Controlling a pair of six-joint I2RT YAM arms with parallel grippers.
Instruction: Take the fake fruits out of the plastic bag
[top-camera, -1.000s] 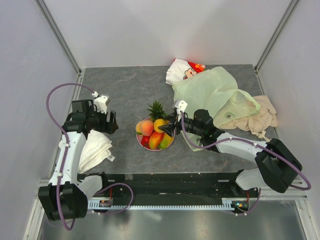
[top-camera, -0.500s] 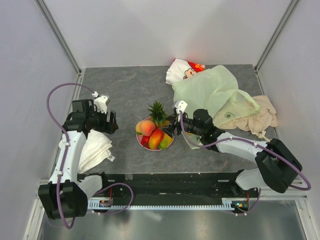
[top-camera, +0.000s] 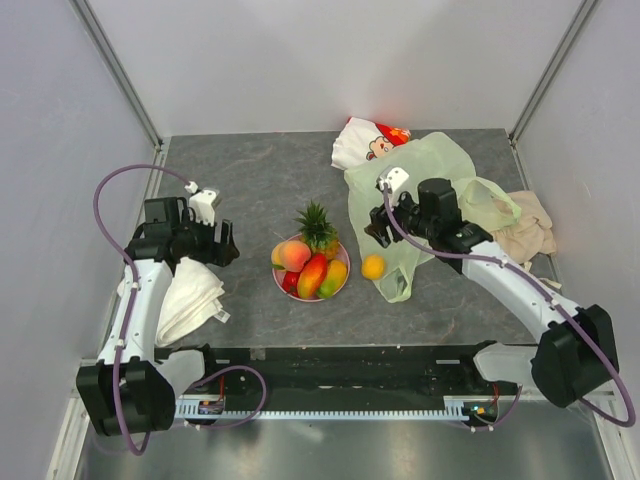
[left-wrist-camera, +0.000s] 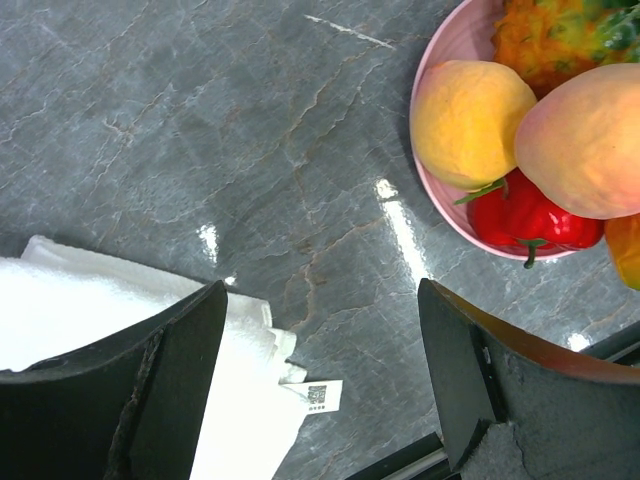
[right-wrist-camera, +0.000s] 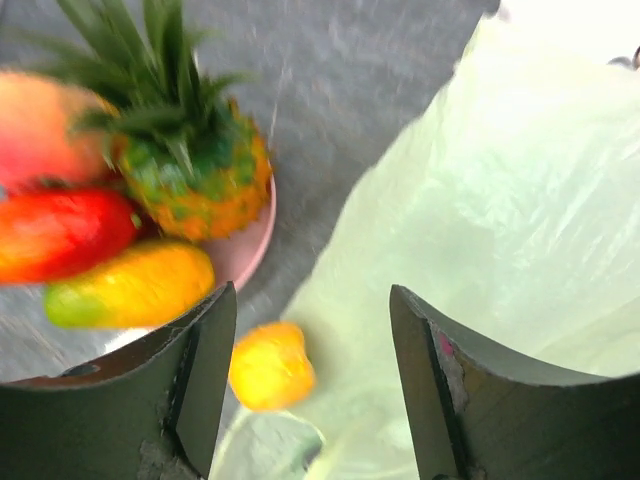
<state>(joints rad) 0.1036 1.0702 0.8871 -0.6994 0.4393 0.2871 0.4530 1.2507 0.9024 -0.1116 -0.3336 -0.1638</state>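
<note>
Grey marbled tabletop (top-camera: 250, 180) spreads under both arms; the right gripper (top-camera: 378, 228) hangs over the plastic bag (top-camera: 425, 175), jaws apart and empty. The left gripper (left-wrist-camera: 320, 390) is likewise spread, holding nothing, near a white towel (left-wrist-camera: 80, 310). An orange (top-camera: 372, 266) lies loose just beside the bag's edge. The pineapple (top-camera: 316, 225), peach (top-camera: 293, 254), mango (top-camera: 313, 275) and red pepper (left-wrist-camera: 520, 215) sit on the pink plate (left-wrist-camera: 445, 50). The bag looks slack, so the emptying seems nearly done, though folds may hide more
</note>
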